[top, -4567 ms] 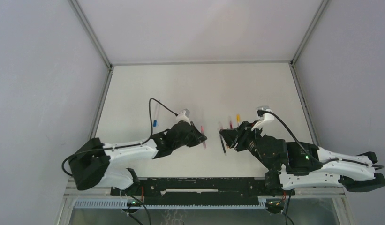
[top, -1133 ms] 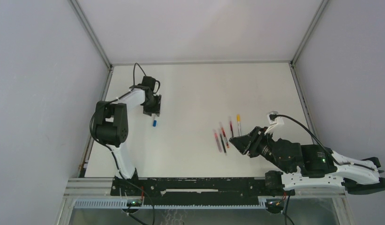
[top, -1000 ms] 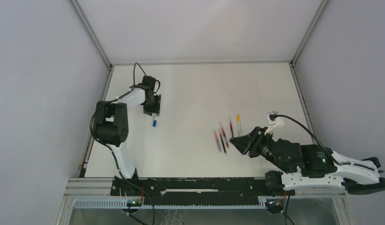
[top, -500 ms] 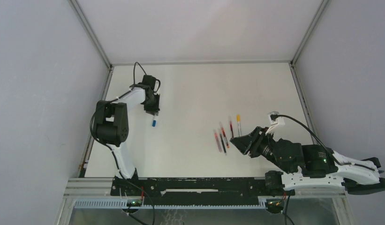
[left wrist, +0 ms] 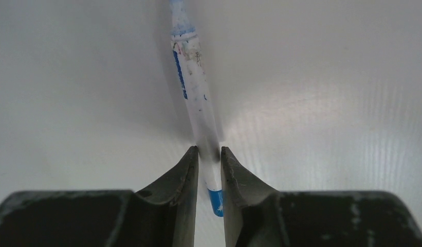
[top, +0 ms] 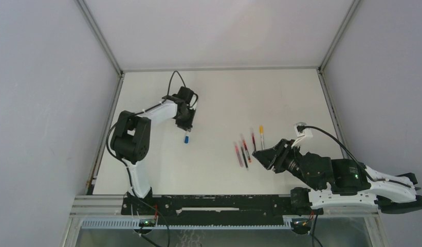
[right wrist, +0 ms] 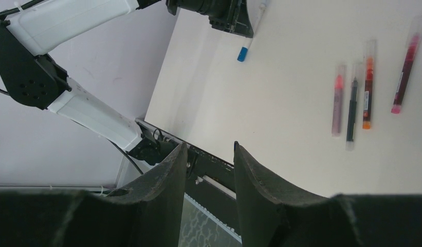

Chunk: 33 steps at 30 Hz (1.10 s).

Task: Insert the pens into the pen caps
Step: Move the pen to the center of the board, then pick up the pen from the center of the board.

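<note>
My left gripper (top: 187, 125) is shut on a blue pen (left wrist: 190, 77) with a whitish barrel and blue ends. The pen's lower blue end (top: 186, 138) points toward the near side, close above the table. In the left wrist view my left gripper (left wrist: 208, 150) pinches the barrel near its blue end. Several more pens lie side by side mid-table: pink (top: 237, 154), black (top: 244, 157), orange (top: 246, 150), red (top: 253, 140) and yellow-ended (top: 261, 134). My right gripper (top: 257, 153) is open and empty just right of them, as the right wrist view (right wrist: 208, 146) also shows. No loose pen caps show.
The white table (top: 219, 92) is walled by grey panels at the left, right and back. A black rail (top: 208, 203) runs along the near edge by the arm bases. The right wrist view shows the left arm (right wrist: 70, 20) and the pen row (right wrist: 368, 85).
My left gripper has moved right from the table's far-left side toward the middle, carrying the blue pen with it. The right arm and the pen row have not moved.
</note>
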### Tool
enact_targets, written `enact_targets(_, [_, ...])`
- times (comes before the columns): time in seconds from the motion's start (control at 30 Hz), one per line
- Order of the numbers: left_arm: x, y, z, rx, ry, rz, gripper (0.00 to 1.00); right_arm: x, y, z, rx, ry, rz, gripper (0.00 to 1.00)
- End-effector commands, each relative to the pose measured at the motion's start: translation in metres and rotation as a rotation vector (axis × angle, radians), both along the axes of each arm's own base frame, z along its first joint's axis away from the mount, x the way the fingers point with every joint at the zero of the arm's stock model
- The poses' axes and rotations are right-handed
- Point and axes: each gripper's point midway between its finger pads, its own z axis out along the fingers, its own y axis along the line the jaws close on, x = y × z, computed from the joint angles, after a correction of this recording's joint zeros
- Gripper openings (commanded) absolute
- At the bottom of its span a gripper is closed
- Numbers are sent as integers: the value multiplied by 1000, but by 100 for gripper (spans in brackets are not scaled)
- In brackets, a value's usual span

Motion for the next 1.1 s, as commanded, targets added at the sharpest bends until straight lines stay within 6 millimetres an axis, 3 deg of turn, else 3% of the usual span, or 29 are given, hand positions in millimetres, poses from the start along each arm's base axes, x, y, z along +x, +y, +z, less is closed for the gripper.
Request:
enact_targets(0.0, [3,-24,6,-20,-20,-17,26,-1,2,1,7,6,1,46])
enact_targets(0.1, [3,-23,2,8,-27,-11,26,-1,1,0,4,8,1,46])
enact_targets(0.27, [1,-22,-2,49,-29,-20,37,-1,1,0,5,10,0,46])
enact_targets(0.47, [2,-21,-7,77,-22,-29,38,-1,2,-1,1,11,-1,46])
enact_targets(0.53, [1,-21,-9,87,-17,-34,36,-1,2,-1,2,10,1,46])
enact_targets(0.7, [0,-27,-3,69,-38,-46,21,-1,1,-2,0,11,-4,46])
enact_targets(0.9, [1,-40,35,-24,-146,-54,19,0,3,-2,-9,7,-9,46])
enact_targets(1.07, [-14,-69,99,-259,-299,-97,21,4,5,-3,-25,-7,-24,46])
